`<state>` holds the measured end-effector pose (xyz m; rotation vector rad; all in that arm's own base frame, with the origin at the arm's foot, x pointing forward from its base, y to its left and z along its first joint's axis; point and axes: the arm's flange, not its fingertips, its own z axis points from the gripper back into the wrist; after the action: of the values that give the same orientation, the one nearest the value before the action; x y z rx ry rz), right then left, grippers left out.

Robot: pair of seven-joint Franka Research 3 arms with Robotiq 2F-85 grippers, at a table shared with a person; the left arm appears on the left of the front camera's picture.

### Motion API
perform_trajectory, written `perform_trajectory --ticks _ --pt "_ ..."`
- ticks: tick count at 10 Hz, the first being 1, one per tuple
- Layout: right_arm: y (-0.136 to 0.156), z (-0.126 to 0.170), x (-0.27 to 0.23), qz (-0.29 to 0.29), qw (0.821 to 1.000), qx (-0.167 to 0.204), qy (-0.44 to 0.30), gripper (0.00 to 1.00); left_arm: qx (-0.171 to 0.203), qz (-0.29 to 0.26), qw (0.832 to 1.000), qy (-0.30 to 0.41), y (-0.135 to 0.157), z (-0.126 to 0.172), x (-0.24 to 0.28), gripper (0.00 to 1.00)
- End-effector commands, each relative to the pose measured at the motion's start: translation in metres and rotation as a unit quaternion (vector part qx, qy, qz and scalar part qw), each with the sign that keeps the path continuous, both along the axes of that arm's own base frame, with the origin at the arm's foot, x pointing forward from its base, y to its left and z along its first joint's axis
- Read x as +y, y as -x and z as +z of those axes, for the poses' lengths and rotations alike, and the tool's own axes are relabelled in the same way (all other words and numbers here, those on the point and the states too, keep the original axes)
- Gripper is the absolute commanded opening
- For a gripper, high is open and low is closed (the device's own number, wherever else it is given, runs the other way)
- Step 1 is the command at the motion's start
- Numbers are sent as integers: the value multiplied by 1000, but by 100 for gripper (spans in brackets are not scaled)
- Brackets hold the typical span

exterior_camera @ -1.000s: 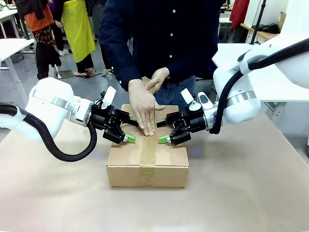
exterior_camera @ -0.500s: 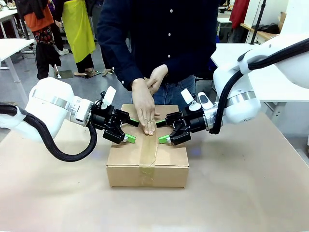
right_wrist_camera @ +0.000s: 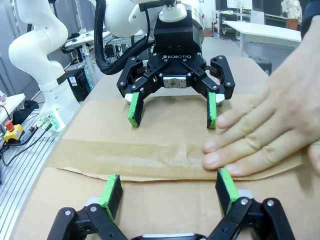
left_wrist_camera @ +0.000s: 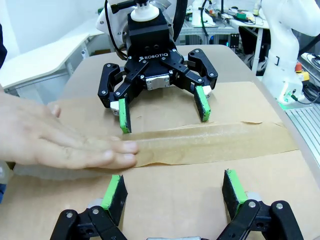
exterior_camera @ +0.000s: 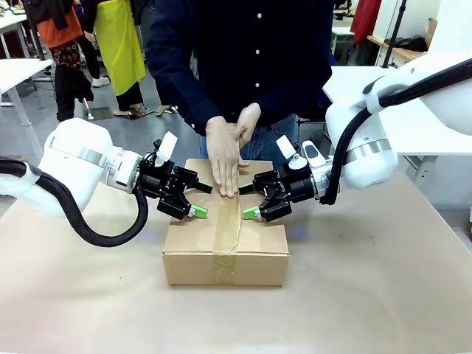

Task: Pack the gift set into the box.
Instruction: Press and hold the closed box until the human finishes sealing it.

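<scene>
- Since half a second ago, the person's flat hand point(exterior_camera: 223, 164) has slid toward 12 o'clock along the tape strip point(exterior_camera: 226, 234), away from the robot; its fingertips now sit nearer the far edge of the box point(exterior_camera: 225, 243), and both arms have kept their places.
- That box sits shut at the middle of the table point(exterior_camera: 369, 295), with the strip running along its centre seam from 12 to 6 o'clock and folding down the near wall.
- At 9 o'clock of the seam, the left gripper point(exterior_camera: 199, 200) has its jaws spread apart, green pads down on the left flap, holding nothing.
- At 3 o'clock of the seam, the right gripper point(exterior_camera: 246, 200) mirrors it, jaws spread, pads on the right flap, nothing between them.
- From the left wrist, the hand lies palm down on the strip, its fingertips between the two grippers.
- Behind it, the person's other hand point(exterior_camera: 245, 122) is held at 12 o'clock, just beyond the box's far edge.
</scene>
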<state>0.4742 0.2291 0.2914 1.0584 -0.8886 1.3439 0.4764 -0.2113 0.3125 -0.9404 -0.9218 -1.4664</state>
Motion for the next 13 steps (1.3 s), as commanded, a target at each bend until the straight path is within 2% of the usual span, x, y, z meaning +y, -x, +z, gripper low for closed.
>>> perform_trajectory --ticks 1,13 --pt "0 -1 1 -1 1000 0 1 100 -4 -3 1000 3 2 -3 2 100" --pt "0 -1 1 -1 1000 0 1 100 -4 -3 1000 3 2 -3 2 100"
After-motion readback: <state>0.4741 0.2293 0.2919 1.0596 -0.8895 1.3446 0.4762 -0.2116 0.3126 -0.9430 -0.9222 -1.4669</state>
